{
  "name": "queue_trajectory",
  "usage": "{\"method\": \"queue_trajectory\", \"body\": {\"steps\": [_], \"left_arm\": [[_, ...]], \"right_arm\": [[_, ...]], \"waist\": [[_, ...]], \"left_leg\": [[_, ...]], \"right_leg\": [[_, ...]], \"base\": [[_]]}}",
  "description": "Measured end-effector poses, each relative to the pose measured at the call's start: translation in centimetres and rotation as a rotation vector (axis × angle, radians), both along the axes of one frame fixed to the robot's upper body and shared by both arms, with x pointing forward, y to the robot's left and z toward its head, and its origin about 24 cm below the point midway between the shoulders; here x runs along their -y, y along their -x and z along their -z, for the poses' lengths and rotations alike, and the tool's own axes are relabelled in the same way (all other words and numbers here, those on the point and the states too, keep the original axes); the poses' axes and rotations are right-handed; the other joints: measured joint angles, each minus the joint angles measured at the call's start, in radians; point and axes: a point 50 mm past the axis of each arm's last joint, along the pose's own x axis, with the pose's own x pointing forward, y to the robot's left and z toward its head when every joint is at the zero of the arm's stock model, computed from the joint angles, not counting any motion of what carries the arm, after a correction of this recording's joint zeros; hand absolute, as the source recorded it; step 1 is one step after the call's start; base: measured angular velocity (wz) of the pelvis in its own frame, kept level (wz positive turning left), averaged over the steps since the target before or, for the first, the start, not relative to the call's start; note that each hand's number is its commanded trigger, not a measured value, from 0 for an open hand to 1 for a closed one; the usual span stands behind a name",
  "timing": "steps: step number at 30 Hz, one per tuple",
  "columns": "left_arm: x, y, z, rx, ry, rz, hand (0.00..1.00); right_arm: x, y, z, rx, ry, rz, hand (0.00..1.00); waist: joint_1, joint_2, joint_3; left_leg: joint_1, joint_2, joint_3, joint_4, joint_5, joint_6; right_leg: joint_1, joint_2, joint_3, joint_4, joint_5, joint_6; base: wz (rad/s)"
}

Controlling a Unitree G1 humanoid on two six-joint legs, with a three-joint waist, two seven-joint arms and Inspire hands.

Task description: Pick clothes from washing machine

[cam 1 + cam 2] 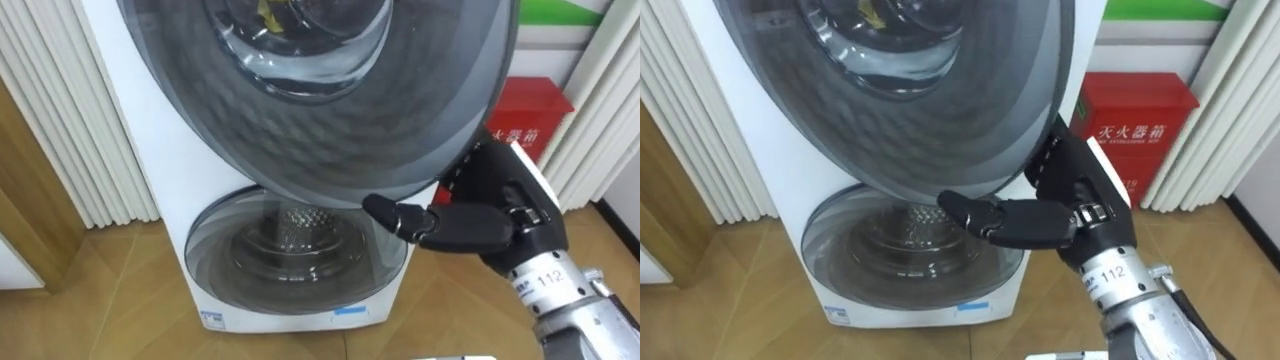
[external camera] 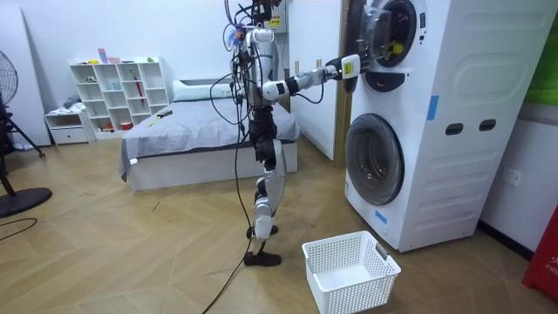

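Note:
The stacked washing machine (image 2: 453, 113) stands right in front of me. Its upper round glass door (image 1: 330, 90) looms close. Through the glass a bit of yellow cloth (image 1: 268, 12) shows in the drum, and it also shows as a yellow cloth (image 2: 397, 48) in the room view. My right hand (image 1: 490, 215) is raised to the door's lower right rim. Its thumb (image 1: 980, 215) lies straight under the rim, and the fingers run up behind the edge, hidden. In the room view the right arm reaches from my body to the door's near edge (image 2: 349, 65).
The lower machine's round door (image 1: 295, 250) is closed below. A white laundry basket (image 2: 349, 270) stands on the wood floor in front of the machine. A red box (image 1: 530, 110) sits against the wall on the right, with white curtains (image 1: 70, 120) to the left. A bed (image 2: 200, 131) lies behind me.

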Motion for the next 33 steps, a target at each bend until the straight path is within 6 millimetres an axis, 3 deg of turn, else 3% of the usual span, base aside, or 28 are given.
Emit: {"method": "queue_trajectory", "body": {"steps": [5, 22, 28, 31, 33], "left_arm": [[-0.1, -0.2, -0.1, -0.003, -0.002, 0.034, 0.0], [-0.8, -1.1, -0.3, 0.012, -0.002, 0.068, 0.0], [-0.9, -2.1, -0.3, 0.036, -0.002, 0.072, 0.0], [-0.8, -2.0, -0.3, 0.033, 0.0, 0.071, 0.0], [-0.7, -1.8, -0.3, 0.026, 0.007, 0.068, 0.0]], "right_arm": [[-2.0, 0.3, -1.8, 0.093, 0.027, -0.179, 0.0], [-5.2, 1.6, -1.3, 0.095, 0.087, -0.453, 0.0], [-7.6, 2.7, -0.9, 0.108, 0.117, -0.666, 0.0], [-8.2, 2.7, -1.5, 0.148, 0.153, -0.745, 0.0], [-8.3, 2.7, -1.7, 0.161, 0.172, -0.767, 0.0]], "waist": [[0.011, -0.009, -0.0011], [0.028, -0.023, -0.0018], [0.105, -0.036, -0.0026], [0.124, -0.047, 0.0068], [0.139, -0.048, 0.0076]], "left_leg": [[0.0, 0.003, -0.004, 0.0, 0.002, -0.003], [-0.027, 0.021, -0.036, 0.023, 0.02, -0.025], [-0.038, 0.022, -0.059, 0.034, 0.024, -0.031], [-0.042, 0.014, -0.084, 0.037, 0.023, -0.031], [-0.042, 0.01, -0.088, 0.038, 0.021, -0.028]], "right_leg": [[-0.007, 0.002, -0.002, -0.001, 0.0, 0.0], [-0.007, 0.019, -0.051, -0.001, 0.008, -0.036], [-0.003, 0.016, -0.076, -0.005, 0.004, -0.044], [0.007, 0.015, -0.099, -0.007, 0.003, -0.042], [0.011, 0.013, -0.101, -0.008, 0.0, -0.038]], "base": [[-0.03], [0.02], [0.15], [0.27], [0.13]]}}
